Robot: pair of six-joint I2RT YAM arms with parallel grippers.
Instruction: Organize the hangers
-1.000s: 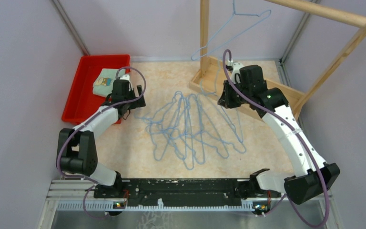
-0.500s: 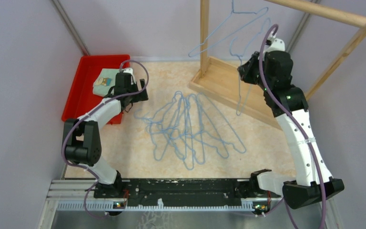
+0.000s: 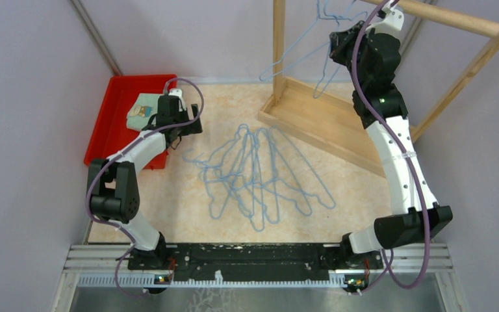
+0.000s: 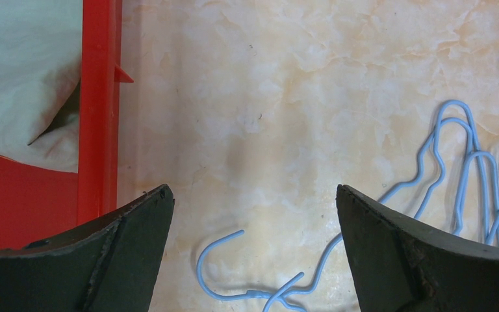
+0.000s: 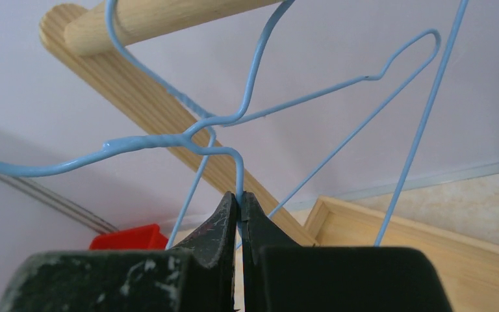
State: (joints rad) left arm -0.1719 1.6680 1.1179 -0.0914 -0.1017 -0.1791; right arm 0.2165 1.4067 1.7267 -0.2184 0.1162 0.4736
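Your right gripper [image 5: 240, 197] was clamped on the wire of a blue hanger [image 5: 143, 142] and had carried it, within the last second, from low by the rack's base up to the wooden rail [image 5: 169, 16], beside the hung hanger [image 3: 297, 51] already there. That left the hooking-on as the step in hand, I'd judge. Your left gripper [image 4: 253, 190] hovered with jaws apart and empty over the table [image 3: 188, 221], near the pile of hangers [image 3: 260, 175] left to sort
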